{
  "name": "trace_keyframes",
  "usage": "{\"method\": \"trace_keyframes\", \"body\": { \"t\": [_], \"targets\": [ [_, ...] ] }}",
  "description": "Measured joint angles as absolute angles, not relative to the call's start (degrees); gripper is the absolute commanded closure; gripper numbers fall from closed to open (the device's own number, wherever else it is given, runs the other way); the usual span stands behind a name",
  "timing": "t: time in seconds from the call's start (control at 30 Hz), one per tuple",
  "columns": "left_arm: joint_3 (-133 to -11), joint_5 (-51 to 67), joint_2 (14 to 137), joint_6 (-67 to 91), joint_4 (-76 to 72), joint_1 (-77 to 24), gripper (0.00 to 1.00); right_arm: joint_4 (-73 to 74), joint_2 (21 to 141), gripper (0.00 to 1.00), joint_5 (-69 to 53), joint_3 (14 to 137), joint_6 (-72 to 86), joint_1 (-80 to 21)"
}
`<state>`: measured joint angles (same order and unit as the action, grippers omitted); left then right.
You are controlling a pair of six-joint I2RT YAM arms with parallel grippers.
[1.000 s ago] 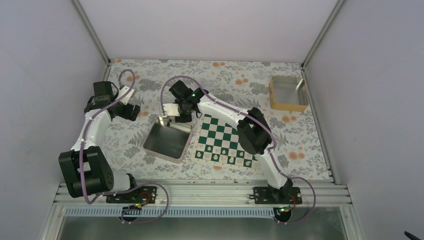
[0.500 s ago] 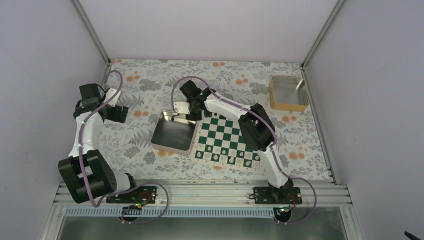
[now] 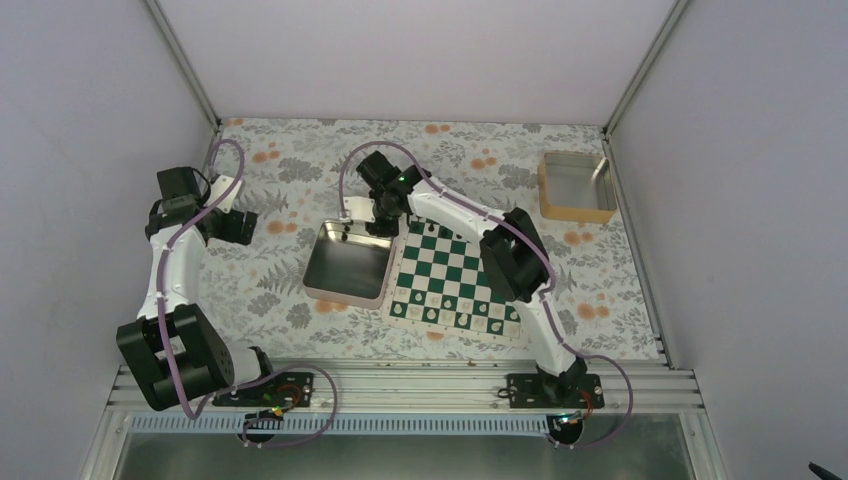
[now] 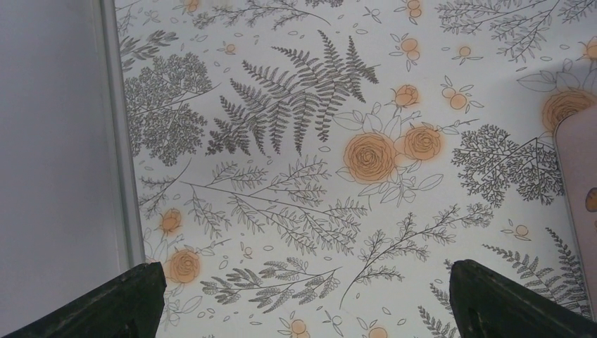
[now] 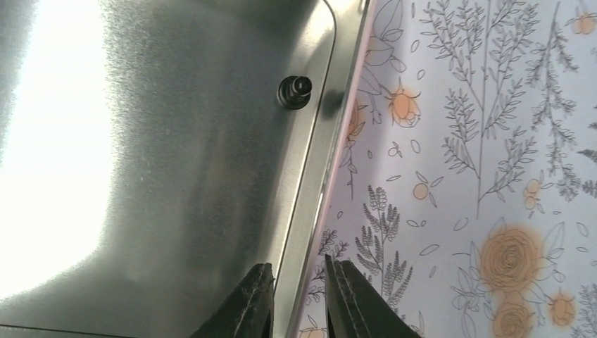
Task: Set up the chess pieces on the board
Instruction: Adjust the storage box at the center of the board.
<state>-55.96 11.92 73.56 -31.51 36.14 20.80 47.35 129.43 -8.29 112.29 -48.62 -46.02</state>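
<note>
At mid-tabletop [image 3: 300, 150], a bit toward the near edge, the board [image 3: 452, 268] lies flat & slightly skewed. The tray [image 3: 330, 272] sits just beside its left edge; can't tell if the two touch. Pale pieces [image 3: 447, 315] stand on the board's near rows. One black piece [image 5: 294, 91] is inside the tray, right by the wall near the tray's far left corner; can't tell if it's upright. The right pincer [image 5: 299, 299] is at the tray's far right corner, its arm stretched over the board's far right part. Its fingers [image 5: 255, 303] are nearly together, one inside the tray & one outside, w/ the tray's rim in the slim gap btwn them. Can't tell whether they actually pinch the rim. The black piece is apart from them, further along the same wall, not held. The left pincer [image 4: 306, 303] hangs over floral tabletop toward the left edge, well apart from tray & board. It's spread fully wide w/ nothing btwn its fingers [image 4: 120, 303]. A box [image 3: 577, 212] stands by the far right corner of the tabletop, well apart from the board.
</note>
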Motion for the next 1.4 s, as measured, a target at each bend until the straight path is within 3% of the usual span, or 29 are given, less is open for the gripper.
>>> {"method": "trace_keyframes", "body": {
  "t": [0.53, 0.73, 1.4],
  "targets": [
    [-55.96, 15.7, 74.19, -31.35, 35.73, 20.8, 0.0, 49.74, 134.06, 0.74, -9.17, 116.84, -46.37, -46.48],
    [-56.07, 17.08, 75.75, -31.51, 35.22, 20.78, 0.0, 50.3, 134.93, 0.85, -8.91, 118.39, -45.74, -46.48],
    [-59.68, 18.81, 80.75, -33.56, 31.75, 20.8, 0.0, 51.05, 143.76, 0.96, -8.25, 131.04, -45.08, -51.86]
  ]
}}
